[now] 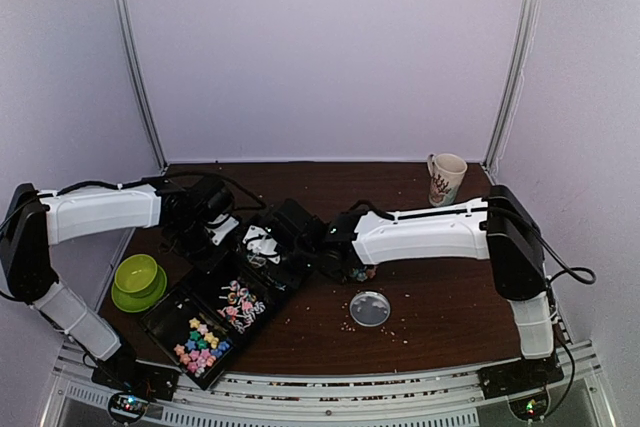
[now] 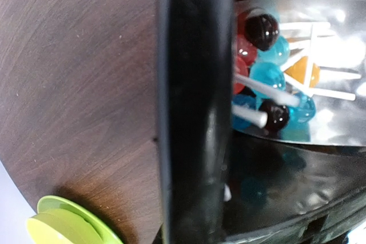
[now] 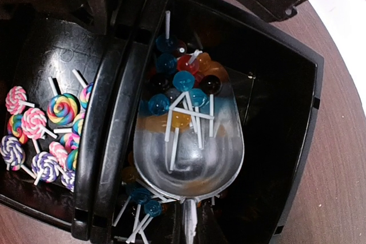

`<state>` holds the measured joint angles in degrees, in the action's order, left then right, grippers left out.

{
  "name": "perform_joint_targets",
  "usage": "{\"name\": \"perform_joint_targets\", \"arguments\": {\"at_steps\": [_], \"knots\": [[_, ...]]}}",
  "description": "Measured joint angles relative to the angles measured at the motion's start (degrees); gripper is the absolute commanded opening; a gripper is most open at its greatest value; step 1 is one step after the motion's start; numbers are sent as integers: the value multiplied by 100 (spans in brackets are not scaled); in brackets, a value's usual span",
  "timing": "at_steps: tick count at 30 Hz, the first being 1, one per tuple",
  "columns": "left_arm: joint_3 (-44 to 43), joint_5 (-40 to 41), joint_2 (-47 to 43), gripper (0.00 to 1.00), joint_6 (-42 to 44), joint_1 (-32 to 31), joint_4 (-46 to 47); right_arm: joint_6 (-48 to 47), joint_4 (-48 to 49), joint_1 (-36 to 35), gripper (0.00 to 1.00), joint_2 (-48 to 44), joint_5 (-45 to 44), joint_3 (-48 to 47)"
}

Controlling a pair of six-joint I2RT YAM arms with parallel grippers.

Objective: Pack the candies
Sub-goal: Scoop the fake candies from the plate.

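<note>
We'd call this a robotics lab test cell, definitely not somebody's home. Plain pale walls (image 1: 320, 47) box in the dark wooden table (image 1: 440, 287) on three sides. Aluminium rails (image 1: 137, 67) run up the back corners, and the white left arm (image 1: 100, 212) and right arm (image 1: 425, 235) are bolted to a metal frame (image 1: 330, 392) at the near edge. Only the mug (image 1: 446, 178) and green bowl (image 1: 138, 277) look homey.

The tray (image 3: 97, 158) is glossy black. Ball lollipops (image 3: 183, 79) are blue, red, orange and dark brown on white sticks. Swirl lollipops (image 3: 62, 108) spiral pink-white, purple-white and rainbow. Small sweets (image 1: 200, 345) are pastel pink, yellow, green and blue. The scoop (image 3: 214, 158) is silver, the bowl (image 1: 138, 275) lime green, and the table (image 2: 80, 84) dark brown wood-grain.
</note>
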<state>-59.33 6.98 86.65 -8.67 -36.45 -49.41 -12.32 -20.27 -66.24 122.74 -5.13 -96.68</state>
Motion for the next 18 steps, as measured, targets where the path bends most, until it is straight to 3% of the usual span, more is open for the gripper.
{"name": "perform_joint_targets", "arguments": {"at_steps": [9, 18], "knots": [[52, -216, 0, 0, -59, 203, 17, 334, 1545, 105, 0, -146, 339, 1075], [63, -356, -2, 0, -59, 201, 87, 555, 2483, 269, 0, -385, 769, 1864]]}}
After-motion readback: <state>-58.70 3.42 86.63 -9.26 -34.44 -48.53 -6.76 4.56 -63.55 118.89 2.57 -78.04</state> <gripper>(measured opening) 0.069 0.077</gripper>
